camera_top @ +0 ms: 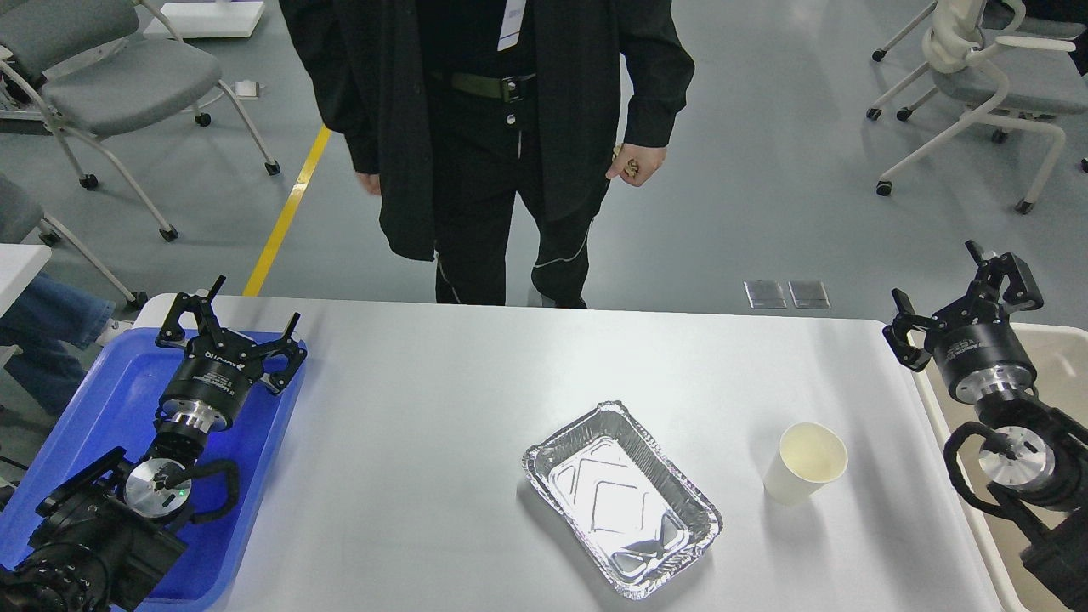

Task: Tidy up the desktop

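— Black fingers on the left gripper (228,327) were spread apart and held nothing; it hovered over the blue tray (102,399) at the left edge of the desktop (425,425). Was the right one any different?

— No. The right gripper (965,293) was also released, fingers splayed, empty, raised just past the right edge of the desktop, above the beige bin (1062,365). Both arms came up from the near corners with their wrists tilted away from the head.

— So how far along did the tidying look?

— Hardly begun, by my reckoning. A foil tray (620,497) lay empty near the middle of the desktop, turned at an angle, and a paper cup (805,463) stood upright to its right, near it but not touching. Neither was close to a gripper.

— And what was left?

— Both, I'd say: the cup and foil tray each had to come off the white surface, probably into the bin or the blue tray. A person in black (493,144) stood beyond the far edge, with something small in one hand that I couldn't identify.
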### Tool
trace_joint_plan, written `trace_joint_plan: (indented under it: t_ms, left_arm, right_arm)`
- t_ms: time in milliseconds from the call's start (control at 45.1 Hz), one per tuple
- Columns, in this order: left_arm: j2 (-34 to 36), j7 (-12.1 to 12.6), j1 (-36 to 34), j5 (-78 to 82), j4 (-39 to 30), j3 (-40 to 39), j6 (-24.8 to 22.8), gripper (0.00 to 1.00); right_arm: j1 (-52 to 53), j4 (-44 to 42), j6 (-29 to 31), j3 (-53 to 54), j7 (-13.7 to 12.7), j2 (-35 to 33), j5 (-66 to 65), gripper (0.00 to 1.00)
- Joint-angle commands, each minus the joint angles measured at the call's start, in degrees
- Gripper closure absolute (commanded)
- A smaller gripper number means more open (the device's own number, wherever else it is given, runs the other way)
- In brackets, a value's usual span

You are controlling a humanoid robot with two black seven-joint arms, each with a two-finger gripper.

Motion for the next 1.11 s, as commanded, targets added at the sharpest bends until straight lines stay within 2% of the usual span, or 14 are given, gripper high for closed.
trace_joint_plan:
  t_ms: [0,1086]
  left_arm:
    - [0.05,-0.08,0.00,0.00,0.04,0.00,0.00,0.00]
    - [-0.04,-0.08,0.00,0.00,0.04,0.00,0.00,0.00]
  right_arm:
    - [-0.11,0.00,0.38,-0.01,0.06,-0.15,0.00,0.00]
    - [0.24,-1.32,0.11,0.78,0.06,-2.09,-0.09,0.00]
